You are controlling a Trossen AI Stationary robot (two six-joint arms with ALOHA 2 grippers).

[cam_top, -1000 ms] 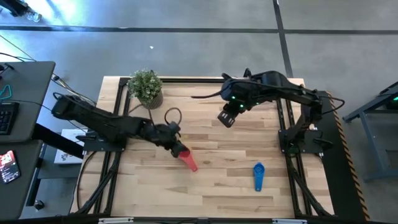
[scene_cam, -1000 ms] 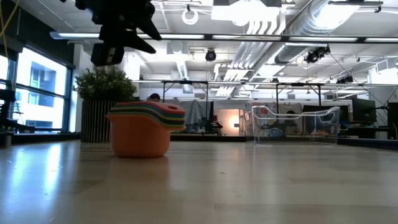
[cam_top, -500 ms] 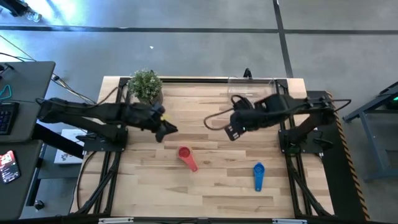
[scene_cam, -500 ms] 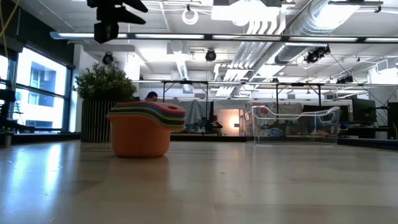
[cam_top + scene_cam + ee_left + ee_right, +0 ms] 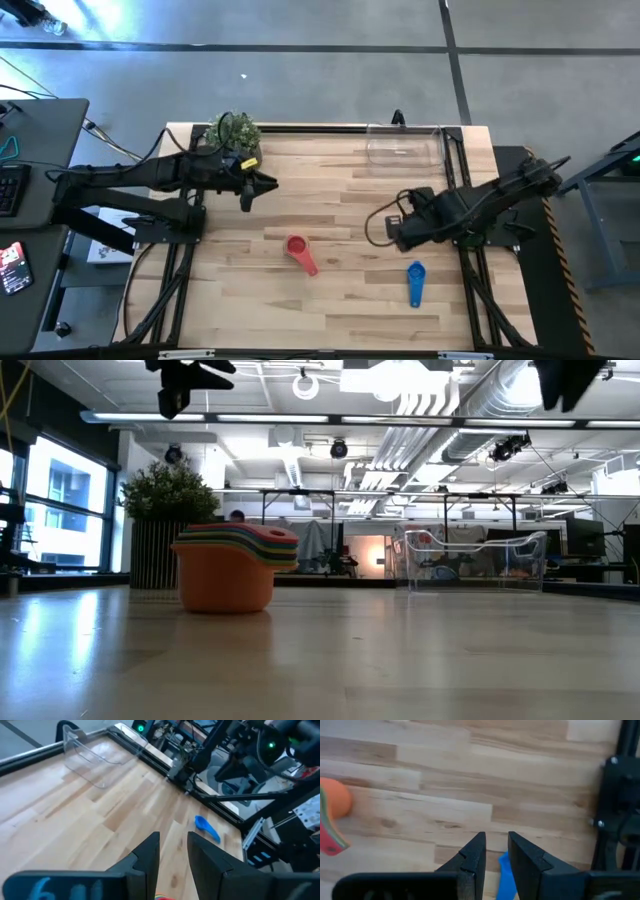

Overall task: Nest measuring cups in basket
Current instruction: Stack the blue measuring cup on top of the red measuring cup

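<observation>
The measuring cups point(image 5: 296, 247) sit stacked mid-table, red on top, with one blue cup point(image 5: 415, 280) alone to the near right; the clear basket point(image 5: 404, 145) waits at the far edge. I judge them light, rigid, slick plastic, best pinched by the flat handle. My right gripper point(image 5: 492, 854) hovers narrowly parted, empty, above the blue cup; the left gripper point(image 5: 171, 851), likewise slightly open, idles by the plant point(image 5: 234, 131).
</observation>
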